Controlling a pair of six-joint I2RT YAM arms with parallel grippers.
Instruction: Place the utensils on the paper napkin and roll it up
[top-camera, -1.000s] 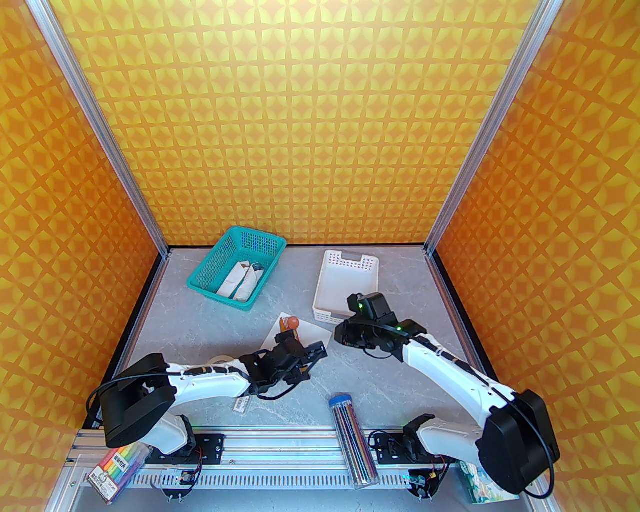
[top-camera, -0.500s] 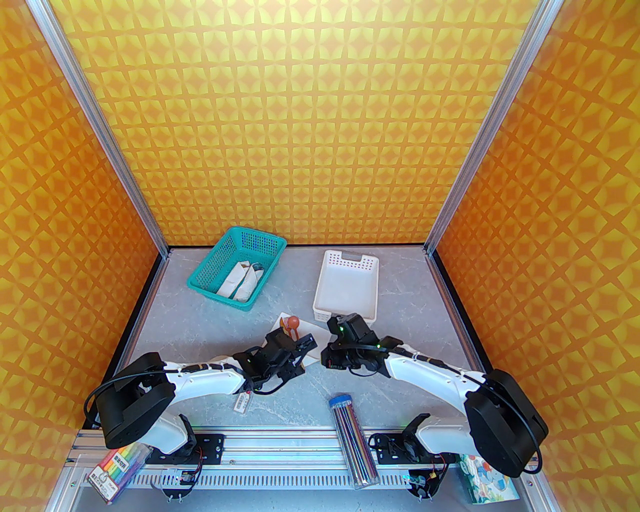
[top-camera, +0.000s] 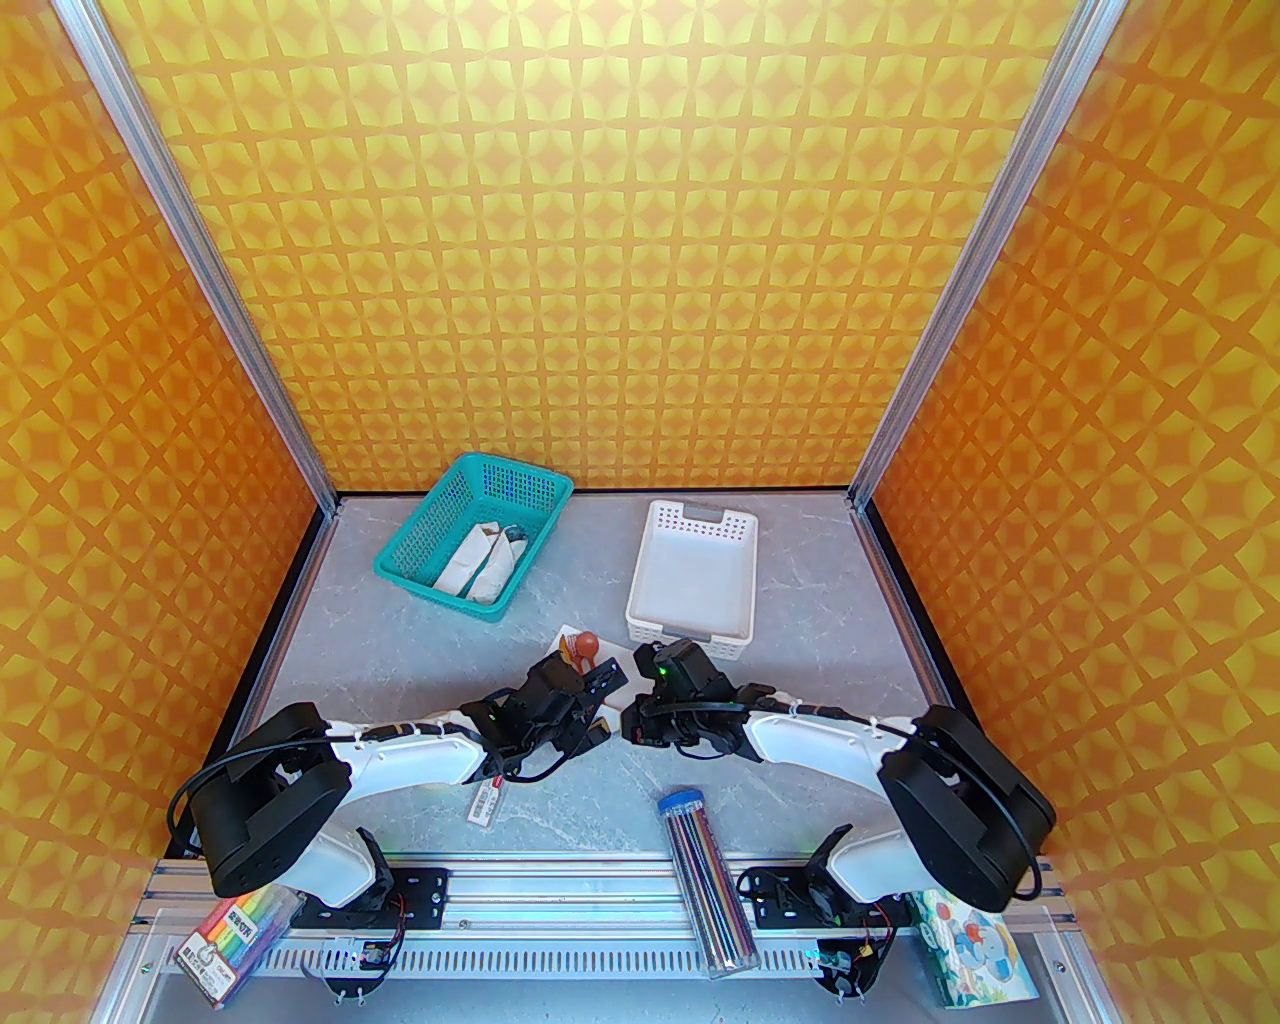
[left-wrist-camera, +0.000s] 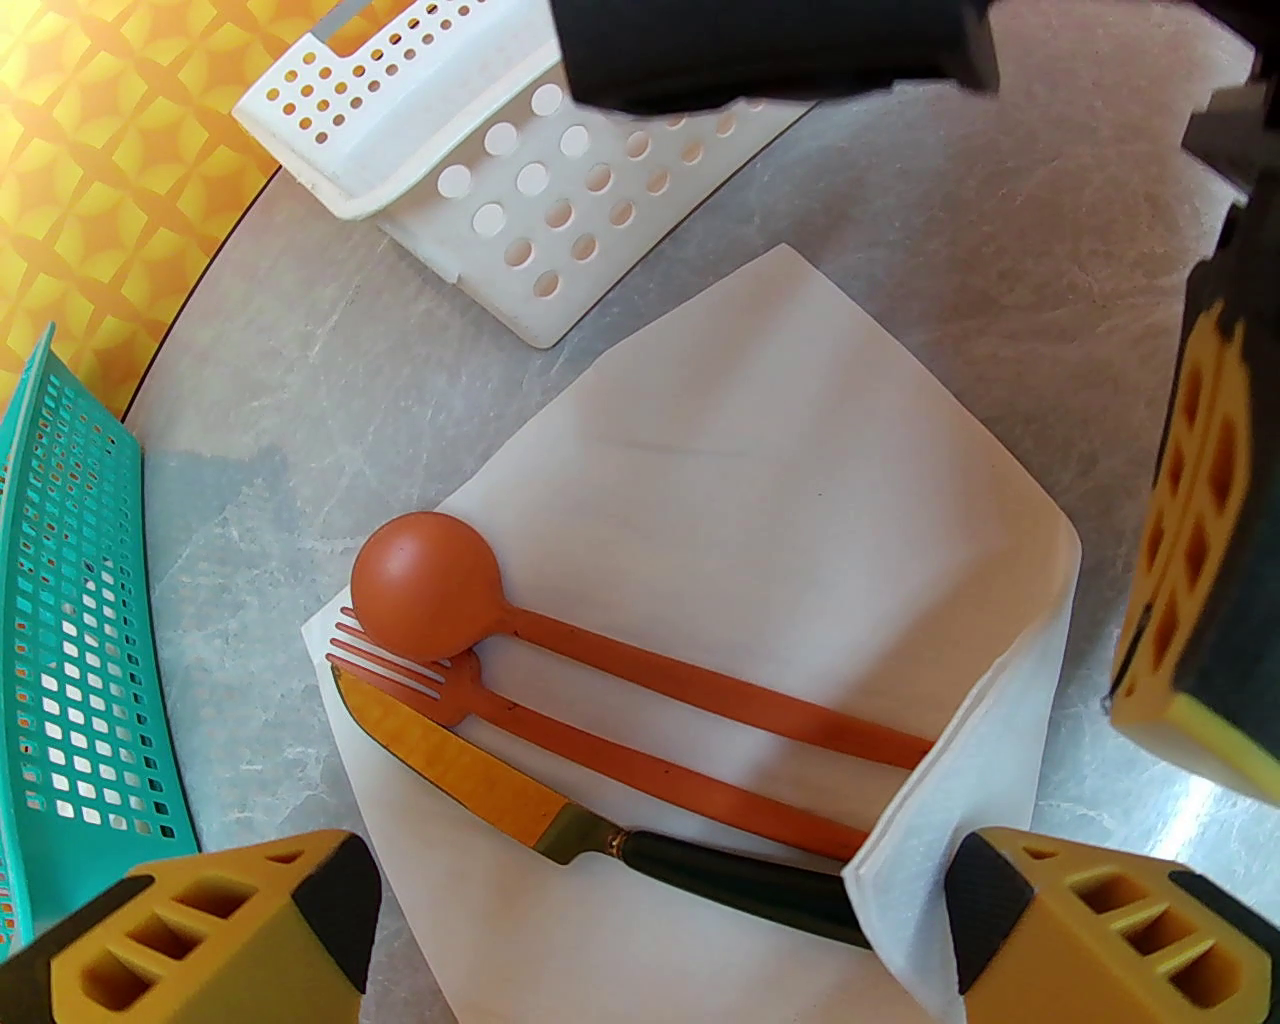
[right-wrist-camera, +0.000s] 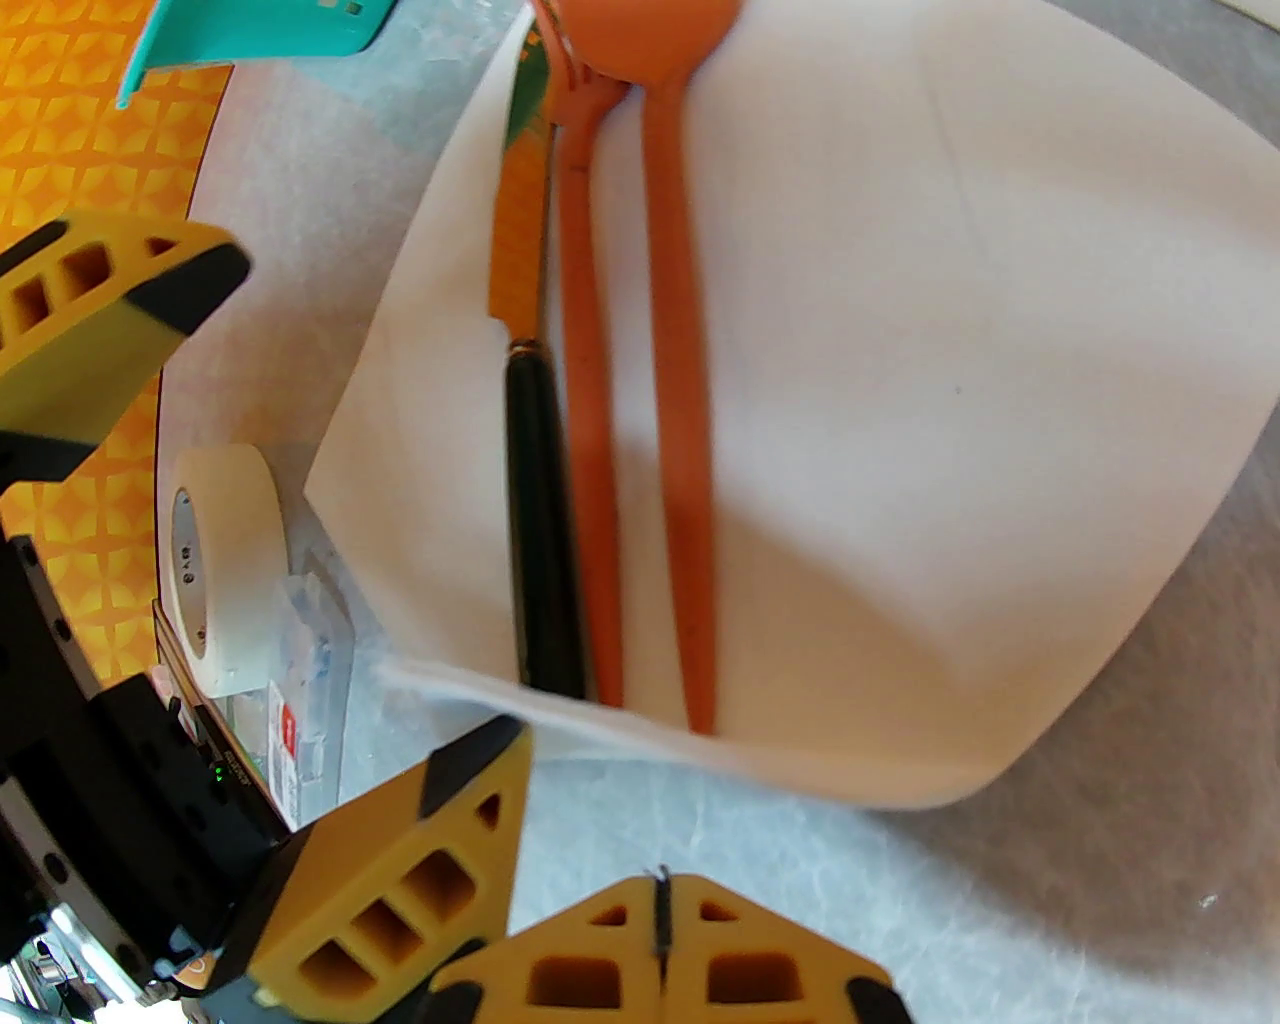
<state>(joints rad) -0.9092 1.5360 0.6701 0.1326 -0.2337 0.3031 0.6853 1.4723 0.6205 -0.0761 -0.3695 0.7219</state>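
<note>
The paper napkin (left-wrist-camera: 800, 480) lies flat on the grey table, its near edge folded up over the handle ends (right-wrist-camera: 640, 725). On it lie the utensils side by side: a reddish-brown spoon (left-wrist-camera: 430, 585), an orange fork (left-wrist-camera: 640, 760) and a dark-handled knife (left-wrist-camera: 740, 875). My left gripper (left-wrist-camera: 665, 890) hangs open just above the handle ends, one finger on each side of them. My right gripper (right-wrist-camera: 660, 930) is shut with nothing seen between its fingers, just off the folded edge. From above, the left gripper (top-camera: 600, 705) and the right gripper (top-camera: 632, 722) nearly meet over the napkin (top-camera: 565, 640).
A white slotted tray (top-camera: 690, 580) stands just behind the napkin. A teal basket (top-camera: 470, 540) with white bundles sits at the back left. A tape roll (right-wrist-camera: 225, 570) lies by the left arm. A pencil tube (top-camera: 705, 870), marker pack (top-camera: 235, 940) and tissue pack (top-camera: 975, 950) line the near edge.
My right arm swung left and nearer, from beside the white tray to the napkin's near corner, and its jaws closed. The left gripper drew back slightly over the handles, still open.
</note>
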